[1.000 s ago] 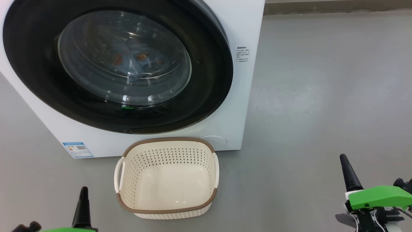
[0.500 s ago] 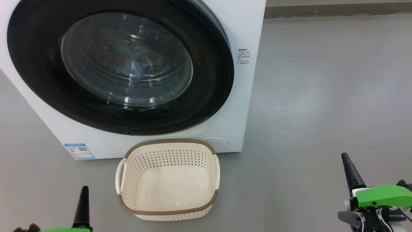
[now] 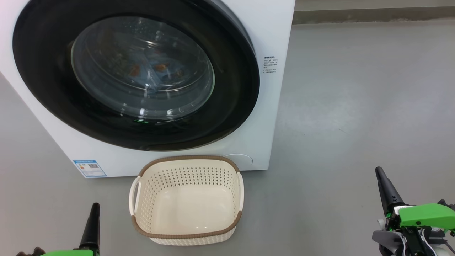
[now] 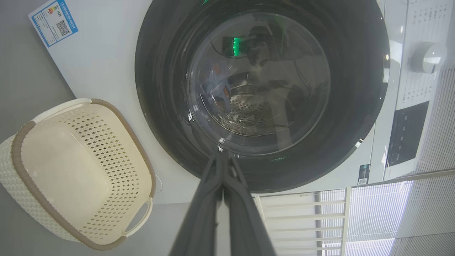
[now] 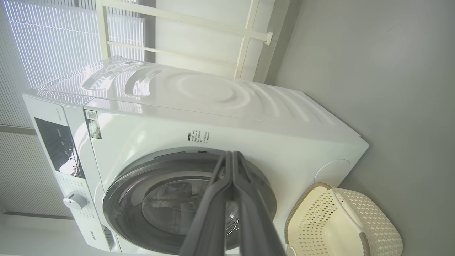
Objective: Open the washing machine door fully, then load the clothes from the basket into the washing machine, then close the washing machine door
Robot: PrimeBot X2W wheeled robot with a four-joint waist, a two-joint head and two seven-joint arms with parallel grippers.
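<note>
The white washing machine point(image 3: 270, 32) point(image 5: 213, 117) has its black-rimmed round door point(image 3: 234, 89) point(image 4: 355, 106) point(image 5: 121, 185) lying flat against its front. Behind the glass, light-blue clothes point(image 3: 156, 73) point(image 4: 215, 85) with orange prints lie in the drum. On the floor in front stands the cream basket point(image 3: 186, 202) point(image 4: 71, 167) point(image 5: 341, 220), with nothing inside. My left gripper point(image 3: 94, 209) point(image 4: 223, 154) is low at the left, shut on nothing. Low at the right, my right gripper point(image 3: 379, 174) point(image 5: 231, 154) is shut too, holding nothing.
Grey floor point(image 3: 355, 106) stretches to the right of the machine, up to a wall base at the back. A blue energy label point(image 3: 89, 168) sits at the machine's lower left corner. White window blinds and a white rail point(image 5: 177, 21) are behind the machine.
The head camera has drifted, shifting machine and basket slightly right and down in view. Both grippers have risen a little higher in the picture and stay shut.
</note>
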